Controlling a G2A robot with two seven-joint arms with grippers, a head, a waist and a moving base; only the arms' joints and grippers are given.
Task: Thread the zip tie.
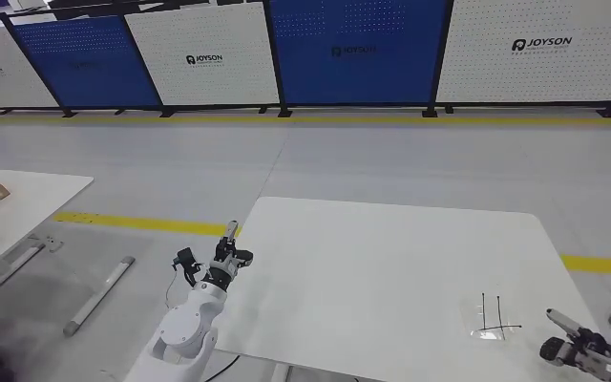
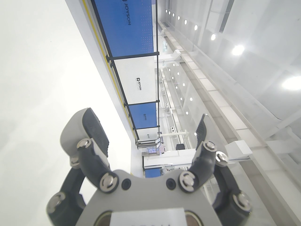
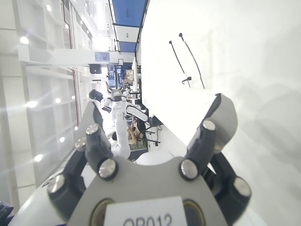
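Note:
Three thin black zip ties (image 1: 496,315) lie loose on the white table (image 1: 382,277) near its front right corner, two side by side and one across their ends. In the right wrist view two long ties (image 3: 176,58) and a short piece (image 3: 187,79) lie just ahead of my right gripper (image 3: 155,102), which is open and holds nothing. In the top view the right gripper (image 1: 563,327) is over the table's right front corner, close to the ties. My left gripper (image 2: 145,116) is open and holds nothing, at the table's left edge (image 1: 229,244), far from the ties.
The ties rest on a faint clear sheet (image 1: 492,320). Blue and white pegboard panels (image 1: 353,53) stand behind a yellow floor line. Another white table (image 1: 33,196) is at the far left, with a grey bar (image 1: 100,294) on the floor.

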